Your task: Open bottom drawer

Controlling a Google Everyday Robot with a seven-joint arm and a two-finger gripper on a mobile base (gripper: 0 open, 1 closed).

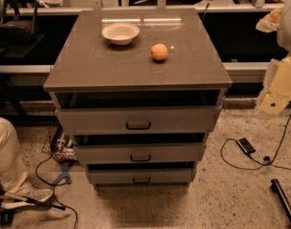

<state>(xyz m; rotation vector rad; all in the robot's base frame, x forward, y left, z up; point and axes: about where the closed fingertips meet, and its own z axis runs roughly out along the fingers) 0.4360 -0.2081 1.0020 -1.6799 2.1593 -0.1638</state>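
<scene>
Since the bottom drawer [164, 176] sits lowest in the cabinet, down and to the left of the gripper [273, 103] and well apart from it, the step in hand is, as I judge it, the reach to its small black loop handle [141, 180]; the gripper hangs at the end of the pale arm by the right edge, about level with the top drawer [88, 120], and whether it is apart or together I cannot tell. To do this well it should drop low, come in square to the flat front, take the loop at its middle and pull straight out; a slanted pull may jam the tray, and a reach too high would catch the middle drawer [173, 152] just above. The bottom front looks close to shut; a dark gap over it hides whatever lies inside; the two drawers above show the same dark slots, contents unseen. On the cabinet top [88, 66], up and left of the gripper, a white bowl [120, 32] looks empty; an orange [159, 51] sits near it, not in it.
</scene>
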